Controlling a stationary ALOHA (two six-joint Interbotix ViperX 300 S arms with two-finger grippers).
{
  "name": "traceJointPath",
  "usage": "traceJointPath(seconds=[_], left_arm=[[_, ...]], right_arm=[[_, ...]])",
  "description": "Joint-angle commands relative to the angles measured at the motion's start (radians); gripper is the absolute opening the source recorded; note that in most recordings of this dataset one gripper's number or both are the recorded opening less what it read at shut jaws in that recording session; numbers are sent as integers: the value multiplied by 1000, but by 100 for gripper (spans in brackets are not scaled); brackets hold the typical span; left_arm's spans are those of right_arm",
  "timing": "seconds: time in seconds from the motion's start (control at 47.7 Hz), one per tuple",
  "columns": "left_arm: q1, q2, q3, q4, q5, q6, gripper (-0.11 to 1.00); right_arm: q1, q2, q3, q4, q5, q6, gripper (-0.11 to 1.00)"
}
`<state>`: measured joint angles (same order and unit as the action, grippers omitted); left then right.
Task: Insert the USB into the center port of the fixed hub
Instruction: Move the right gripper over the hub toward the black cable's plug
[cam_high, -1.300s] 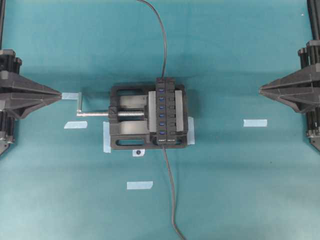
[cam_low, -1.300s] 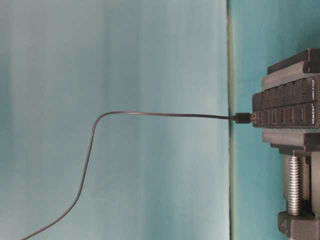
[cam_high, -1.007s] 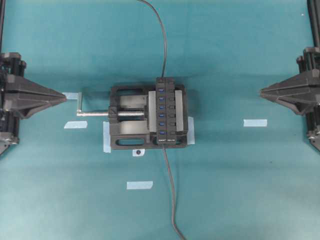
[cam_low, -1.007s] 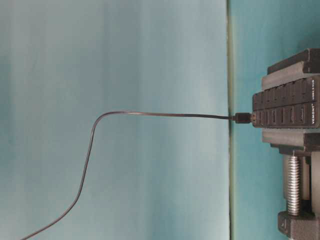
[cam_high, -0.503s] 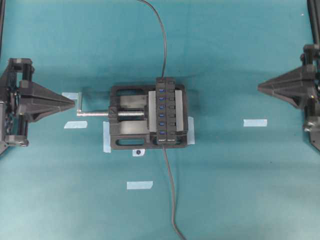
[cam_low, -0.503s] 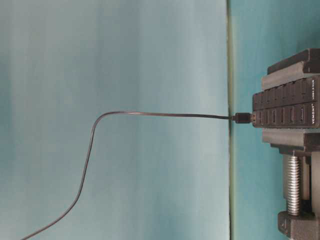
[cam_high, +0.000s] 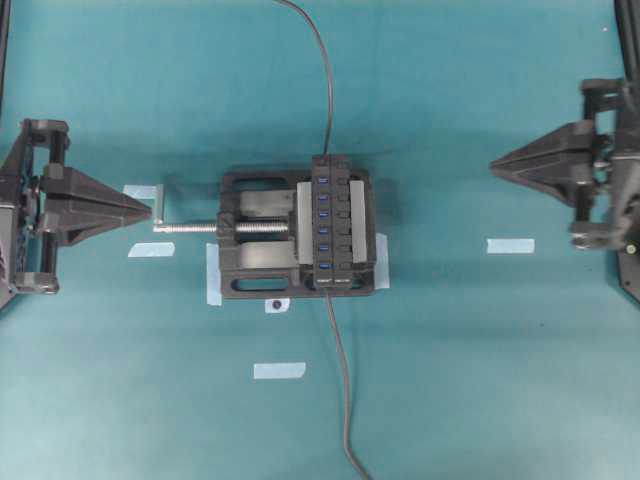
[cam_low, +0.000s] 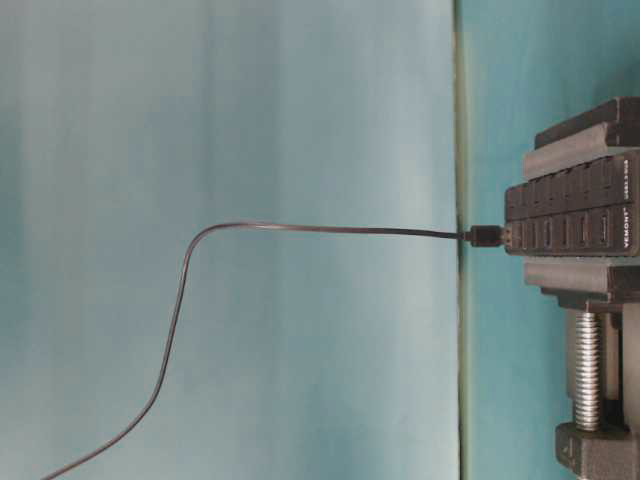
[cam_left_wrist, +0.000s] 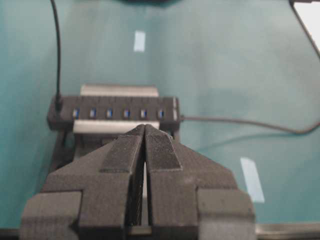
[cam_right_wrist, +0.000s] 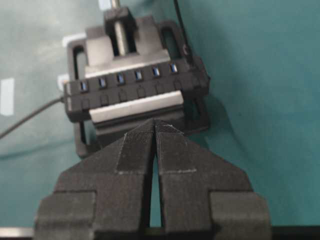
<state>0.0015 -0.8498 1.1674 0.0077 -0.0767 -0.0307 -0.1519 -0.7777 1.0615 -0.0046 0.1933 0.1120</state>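
The fixed hub (cam_high: 343, 225) (cam_low: 570, 190) is a long black strip clamped in a vise at mid-table. The USB (cam_high: 328, 161) (cam_low: 485, 237) (cam_left_wrist: 59, 102) (cam_right_wrist: 188, 50), a small black plug, stands in the hub's far end port with its thin cable rising away. The center port (cam_high: 324, 214) (cam_left_wrist: 109, 113) (cam_right_wrist: 138, 75) is bare and blue. My left gripper (cam_high: 148, 207) (cam_left_wrist: 145, 126) is shut and empty, its tip just left of the vise's crank. The right gripper (cam_high: 492, 164) (cam_right_wrist: 155, 120) is also shut and empty, well right of the hub.
The black vise (cam_high: 255, 240) has a silver screw and crank (cam_high: 160, 212) that stick out to the left. A second dark cable (cam_high: 343, 390) leaves the hub's near end toward the front edge. Pale tape strips (cam_high: 510, 245) (cam_high: 279, 370) lie on the teal cloth.
Both arms have swung inward. The left gripper has moved right, up to the vise crank. The right one has moved left and slightly toward the back. Both stayed shut; plug and hub unmoved.
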Motion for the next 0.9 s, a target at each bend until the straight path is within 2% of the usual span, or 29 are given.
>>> traceJointPath(seconds=[0.0, 0.273, 0.671, 0.881], left_arm=[[2, 9, -29, 2, 25, 0, 0], [2, 12, -49, 3, 121, 0, 0], [3, 12, -49, 3, 126, -5, 0], [3, 12, -46, 3, 126, -6, 0]], right_arm=[[-9, 48, -52, -2, 14, 5, 4], [-12, 193, -138, -51, 64, -2, 4], [-23, 348, -262, -101, 189, -5, 4], [-34, 413, -313, -129, 192, -6, 4]])
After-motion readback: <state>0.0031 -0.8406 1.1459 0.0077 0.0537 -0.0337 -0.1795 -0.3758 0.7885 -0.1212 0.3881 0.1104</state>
